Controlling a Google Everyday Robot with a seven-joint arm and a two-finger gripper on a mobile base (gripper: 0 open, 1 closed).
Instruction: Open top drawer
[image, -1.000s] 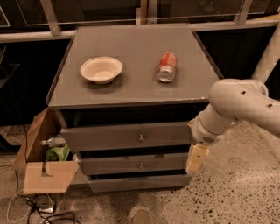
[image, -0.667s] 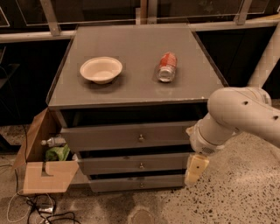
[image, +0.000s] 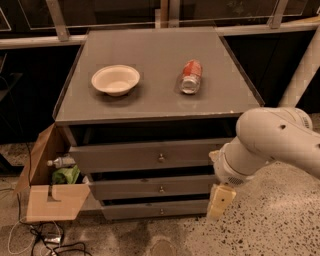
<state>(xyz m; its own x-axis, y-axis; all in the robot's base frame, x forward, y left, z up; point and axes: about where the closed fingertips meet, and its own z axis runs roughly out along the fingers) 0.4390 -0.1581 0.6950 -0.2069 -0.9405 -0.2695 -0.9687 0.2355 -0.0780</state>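
At far left, on the floor, noted an open brown cardboard box (image: 50, 200) against the grey cabinet's side, with a clear plastic bottle (image: 60, 162) and something green (image: 66, 175) inside. Up on the cabinet's flat grey top (image: 150, 55), saw a shallow cream bowl (image: 115, 80), then a red-and-silver drinks can (image: 191, 76) on its side, well apart. Below, found the top drawer (image: 125, 156), the widest grey front, its small round brass knob (image: 161, 158) at centre, under a dark gap. Further right, spotted the pale yellowish gripper (image: 220, 201) below the bulky white arm (image: 272, 142), by the lower fronts' right ends, well apart from that knob; could not tell how far open, or whether holding anything.
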